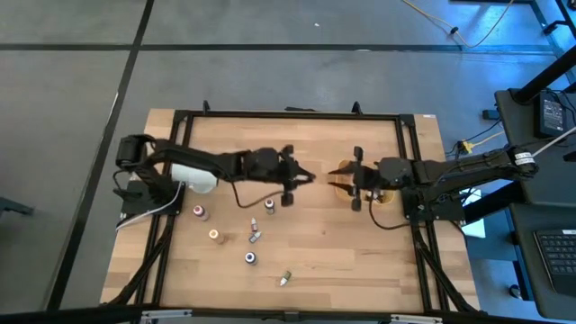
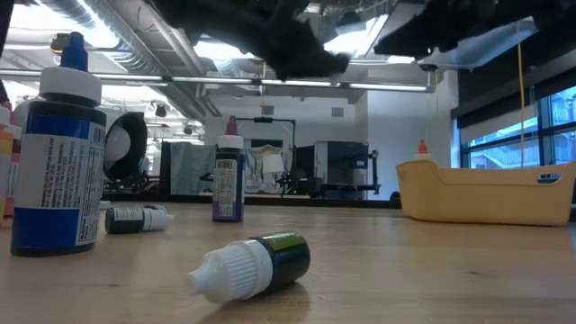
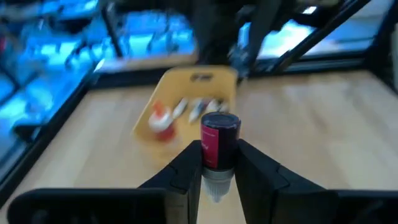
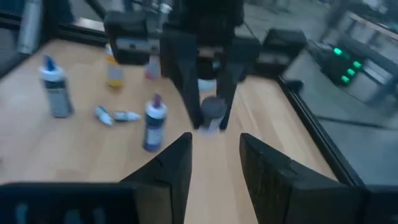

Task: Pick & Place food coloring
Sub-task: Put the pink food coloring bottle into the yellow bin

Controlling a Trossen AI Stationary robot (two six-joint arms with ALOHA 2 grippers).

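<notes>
Seven bottles (image 1: 251,258) sit on the table (image 1: 333,252) (tray (image 3: 186,93) bottles blurry); left gripper (image 3: 214,163) pinches one bottle (image 3: 219,140), right gripper (image 4: 214,155) gapes empty.

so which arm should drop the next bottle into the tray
Left. The left gripper is already shut on a red bottle and faces the yellow tray. The right gripper is open and empty beside the tray.

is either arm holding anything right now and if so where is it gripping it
Yes. The left gripper holds one food coloring bottle, a dark red one, jaws closed on the sides of its body near the cap, which points back toward the wrist. The right gripper is open and empty.
</notes>
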